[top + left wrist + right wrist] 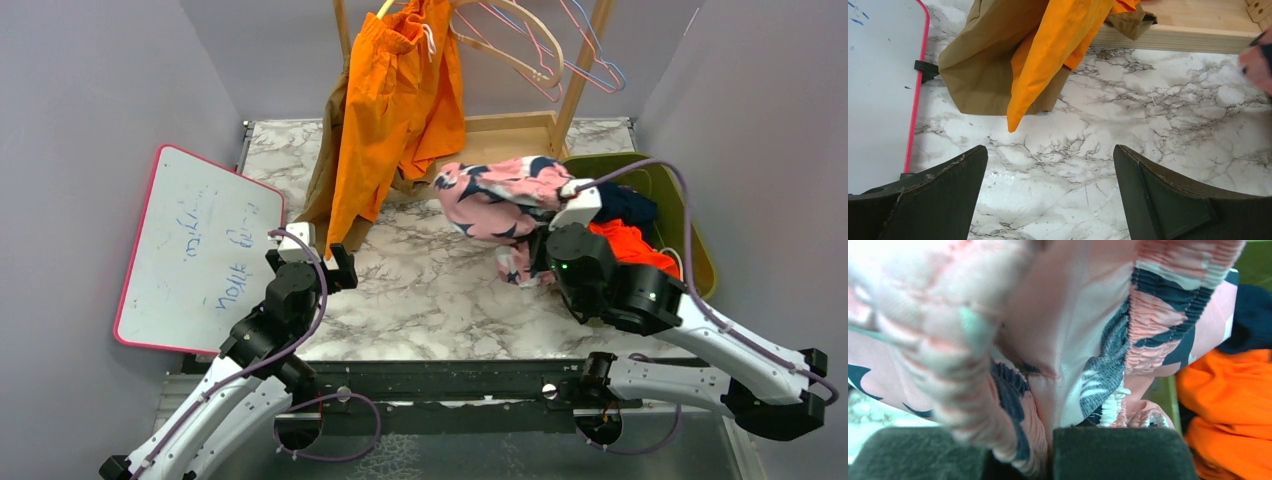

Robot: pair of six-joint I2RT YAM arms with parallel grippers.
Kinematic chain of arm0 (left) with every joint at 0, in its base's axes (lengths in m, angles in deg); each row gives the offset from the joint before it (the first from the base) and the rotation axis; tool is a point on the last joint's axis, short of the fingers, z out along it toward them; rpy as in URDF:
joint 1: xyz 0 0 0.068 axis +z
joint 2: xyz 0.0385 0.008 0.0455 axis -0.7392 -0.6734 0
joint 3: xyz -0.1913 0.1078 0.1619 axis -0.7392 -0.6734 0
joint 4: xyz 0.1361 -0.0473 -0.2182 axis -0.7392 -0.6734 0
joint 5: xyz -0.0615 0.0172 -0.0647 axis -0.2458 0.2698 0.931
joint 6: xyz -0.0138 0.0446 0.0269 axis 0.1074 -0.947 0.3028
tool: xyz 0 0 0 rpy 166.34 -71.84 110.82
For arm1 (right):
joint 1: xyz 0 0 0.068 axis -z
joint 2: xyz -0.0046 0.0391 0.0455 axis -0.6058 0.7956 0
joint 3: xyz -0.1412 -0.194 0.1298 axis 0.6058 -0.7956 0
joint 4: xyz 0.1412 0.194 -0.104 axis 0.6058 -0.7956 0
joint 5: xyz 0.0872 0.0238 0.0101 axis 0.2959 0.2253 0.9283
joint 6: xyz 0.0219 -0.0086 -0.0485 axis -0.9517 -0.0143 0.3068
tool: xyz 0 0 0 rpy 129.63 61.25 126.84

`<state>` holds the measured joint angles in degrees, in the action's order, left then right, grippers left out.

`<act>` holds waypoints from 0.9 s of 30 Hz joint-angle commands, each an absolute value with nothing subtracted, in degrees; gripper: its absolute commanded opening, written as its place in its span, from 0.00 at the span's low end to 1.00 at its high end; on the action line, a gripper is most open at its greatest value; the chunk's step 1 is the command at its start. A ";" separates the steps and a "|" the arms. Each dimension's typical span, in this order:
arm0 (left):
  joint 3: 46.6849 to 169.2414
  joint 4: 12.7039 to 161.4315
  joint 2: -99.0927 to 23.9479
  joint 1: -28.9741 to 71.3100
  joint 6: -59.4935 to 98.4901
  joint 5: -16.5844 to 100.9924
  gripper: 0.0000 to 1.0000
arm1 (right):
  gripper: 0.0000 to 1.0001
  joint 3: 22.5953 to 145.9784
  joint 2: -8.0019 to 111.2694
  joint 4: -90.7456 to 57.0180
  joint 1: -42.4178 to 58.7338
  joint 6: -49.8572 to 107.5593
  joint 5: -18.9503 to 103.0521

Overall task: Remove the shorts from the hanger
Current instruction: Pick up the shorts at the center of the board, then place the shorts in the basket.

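Note:
Bright orange shorts [395,110] hang from a yellow hanger [385,8] on the wooden rack, with tan-brown shorts [325,170] behind them. Both hems show in the left wrist view, orange shorts [1048,65] over tan-brown shorts [983,65]. My left gripper [320,262] is open and empty above the marble just below them, jaws wide apart [1050,165]. Pink shorts with dark blotches [495,200] hang bunched above the table beside the bin. My right gripper [540,258] is shut on their elastic waistband [1068,330], fingers pinching the fabric [1050,440].
A green bin [690,220] at the right holds navy shorts [625,205] and red-orange shorts [630,245]. Empty hangers [530,45] hang on the wooden rack [580,70]. A pink-edged whiteboard [195,250] leans at the left, close to my left arm.

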<state>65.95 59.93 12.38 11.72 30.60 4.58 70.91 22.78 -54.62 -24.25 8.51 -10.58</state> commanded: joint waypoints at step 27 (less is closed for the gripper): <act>66.99 60.27 11.55 12.84 30.83 5.98 0.99 | 0.01 69.25 18.68 -44.21 -17.85 31.37 -44.87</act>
<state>65.95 59.93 11.20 12.47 30.62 5.02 75.81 21.14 -70.29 -21.65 8.14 -41.88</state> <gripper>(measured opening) 0.990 0.047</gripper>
